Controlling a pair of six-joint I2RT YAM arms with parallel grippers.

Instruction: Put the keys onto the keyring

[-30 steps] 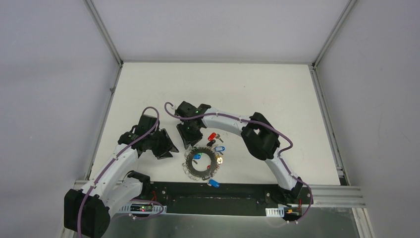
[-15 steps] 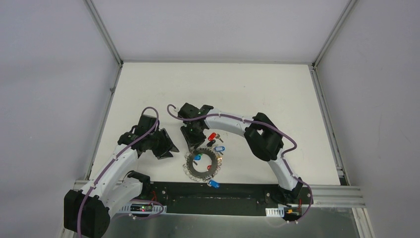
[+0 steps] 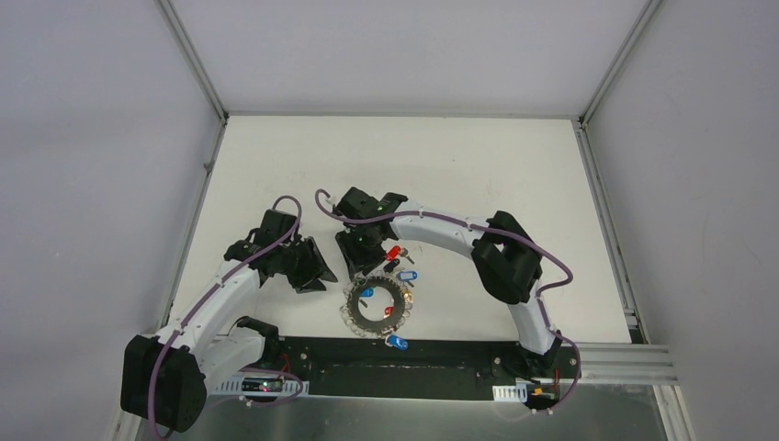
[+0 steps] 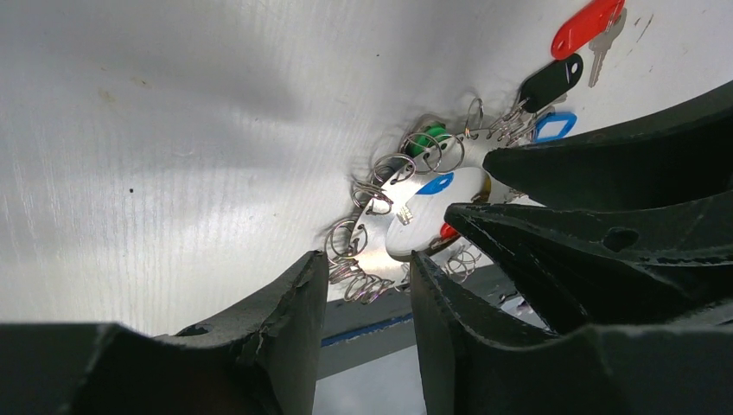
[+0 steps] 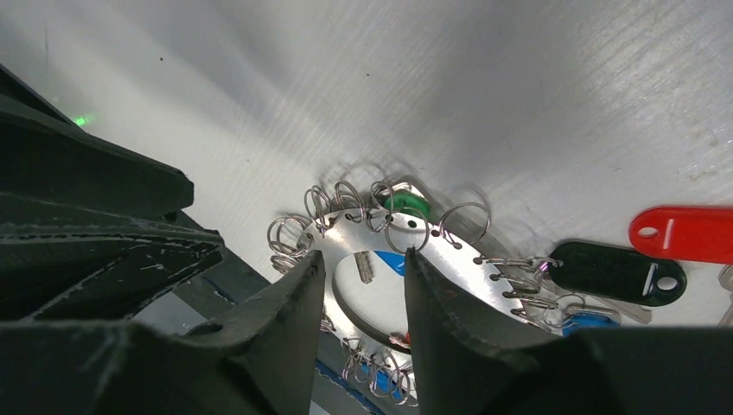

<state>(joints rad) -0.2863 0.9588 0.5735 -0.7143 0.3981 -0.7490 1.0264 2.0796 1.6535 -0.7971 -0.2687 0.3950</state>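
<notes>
The keyring (image 3: 375, 306), a flat grey ring edged with wire loops, lies near the table's front edge. A key with a red tag (image 3: 393, 253) lies on the table just beyond it, next to a black tag (image 3: 392, 265). One blue tag (image 3: 366, 291) shows inside the ring's hole and another (image 3: 408, 275) at its far right rim. My right gripper (image 5: 363, 259) hangs open over the ring's (image 5: 449, 259) far left rim, nothing between its fingers. My left gripper (image 4: 367, 264) stands open to the left of the ring (image 4: 406, 216), holding nothing.
A third blue tag (image 3: 397, 341) lies by the black base strip (image 3: 413, 367) in front of the ring. A green tag (image 5: 406, 206) sits on the ring's far rim. The two grippers are close together, the right one's fingers (image 4: 605, 199) filling the left wrist view's right side.
The right gripper has shifted slightly right and nearer the ring. The left gripper has moved a little right toward the ring. The ring and tags have not moved.
</notes>
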